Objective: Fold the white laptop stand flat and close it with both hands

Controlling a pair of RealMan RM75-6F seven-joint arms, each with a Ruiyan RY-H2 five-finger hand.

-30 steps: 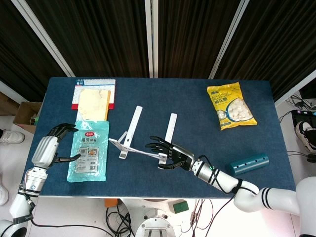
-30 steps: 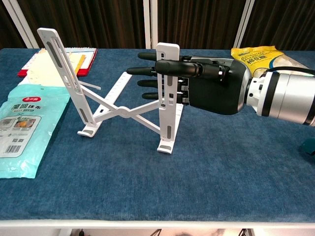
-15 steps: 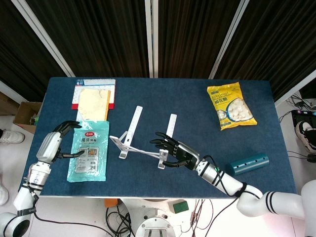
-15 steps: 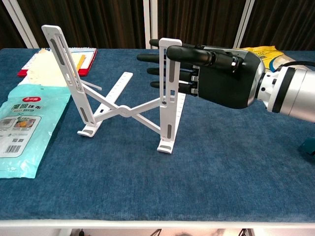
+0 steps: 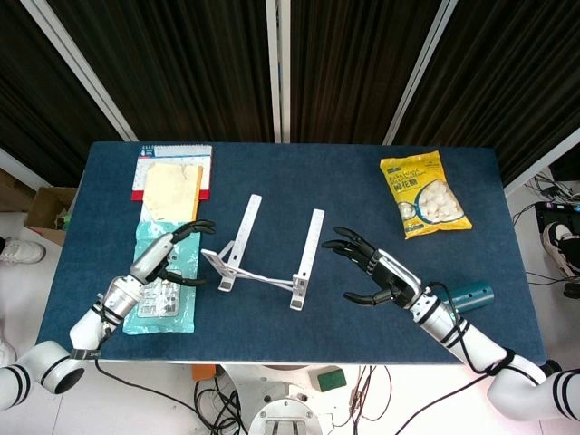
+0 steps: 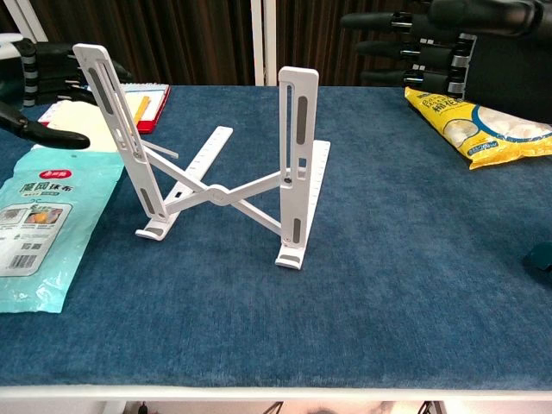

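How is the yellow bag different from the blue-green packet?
The yellow bag lies at the table's far right, near the right hand; the blue-green packet lies at the near left, under the left hand. The yellow bag shows white pieces through a clear window; the blue-green packet carries a printed label. The yellow bag looks puffy; the blue-green packet looks flatter. Both lie on the blue table, untouched.

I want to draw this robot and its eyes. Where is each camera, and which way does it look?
Head view: sits high up, looking down at the blue table; both arms show, with the left robot hand and right robot hand on either side of the white laptop stand.
Chest view: sits low at the table's near edge, looking forward and down; only the robot hands show, at the top corners.
Both views share the stand, the yellow snack bag and the teal packet.
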